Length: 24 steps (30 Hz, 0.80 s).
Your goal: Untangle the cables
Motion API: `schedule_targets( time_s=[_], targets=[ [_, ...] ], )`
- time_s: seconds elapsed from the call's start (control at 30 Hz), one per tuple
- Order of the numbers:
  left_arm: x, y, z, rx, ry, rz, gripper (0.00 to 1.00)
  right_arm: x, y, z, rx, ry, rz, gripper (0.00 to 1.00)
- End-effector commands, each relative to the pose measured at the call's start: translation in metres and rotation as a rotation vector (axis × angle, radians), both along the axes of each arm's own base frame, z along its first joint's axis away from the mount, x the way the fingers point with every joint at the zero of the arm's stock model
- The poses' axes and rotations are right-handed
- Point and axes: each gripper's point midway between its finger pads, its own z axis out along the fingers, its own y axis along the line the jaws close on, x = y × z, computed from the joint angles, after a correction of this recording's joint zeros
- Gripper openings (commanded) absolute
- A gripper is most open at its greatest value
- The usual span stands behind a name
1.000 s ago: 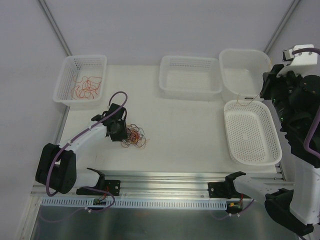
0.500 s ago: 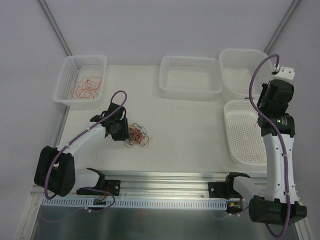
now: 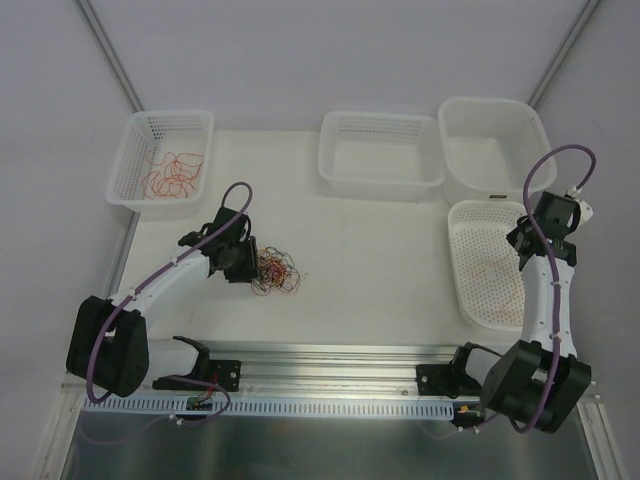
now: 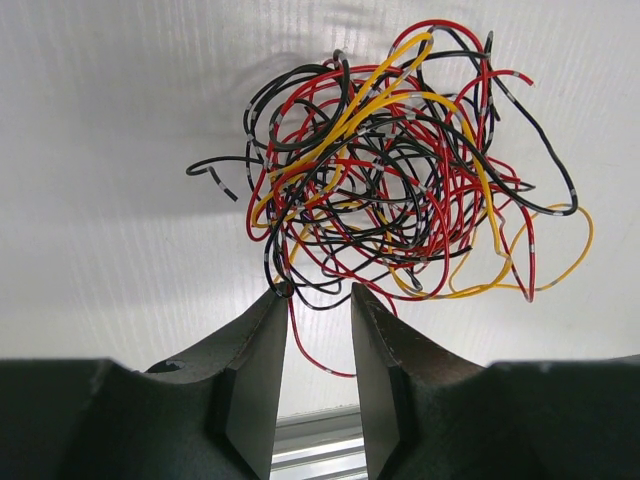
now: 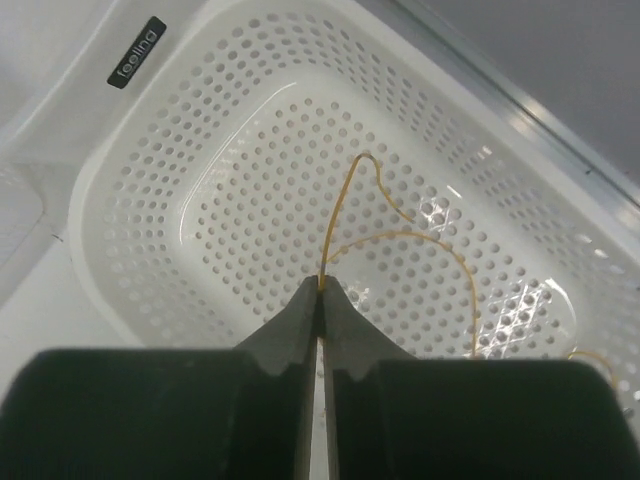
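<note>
The tangle of thin red, black, orange and yellow cables (image 3: 272, 272) lies on the white tabletop (image 3: 380, 250), and we place everything from it. Well off to its right, the shallow white perforated basket (image 3: 478, 230) holds one yellowish tan strand (image 5: 400, 238). The right gripper (image 5: 320, 285) pinches this strand in tightly clenched jaws above the basket floor. Beyond the tangle and to its left, the white slotted basket (image 3: 128, 165) holds loose red and orange strands (image 3: 172, 177). Beyond it to the right stand a second white slotted basket (image 3: 380, 180) and a smooth white tub (image 3: 490, 150). The left gripper (image 4: 318, 300) sits at the tangle's left edge with its jaws parted. A red strand runs through the gap, and we cannot tell whether it is touched. From above the tan strand is barely visible, and in the wrist view its far end passes behind the gripper body.
</note>
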Motion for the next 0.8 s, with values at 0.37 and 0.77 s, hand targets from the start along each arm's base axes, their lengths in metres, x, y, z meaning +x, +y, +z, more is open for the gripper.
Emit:
schedule_targets(
  time_s=[0.37,0.77],
  targets=[
    [0.005,-0.023,0.013,-0.113,0.009,-0.032,0.32,-0.016,0.042,-0.02,0.147,0.096,-0.007,0.87],
    [0.002,-0.046,0.022,-0.199,0.029,-0.048,0.32,-0.006,0.186,0.052,0.049,-0.086,0.704,0.96]
  ],
)
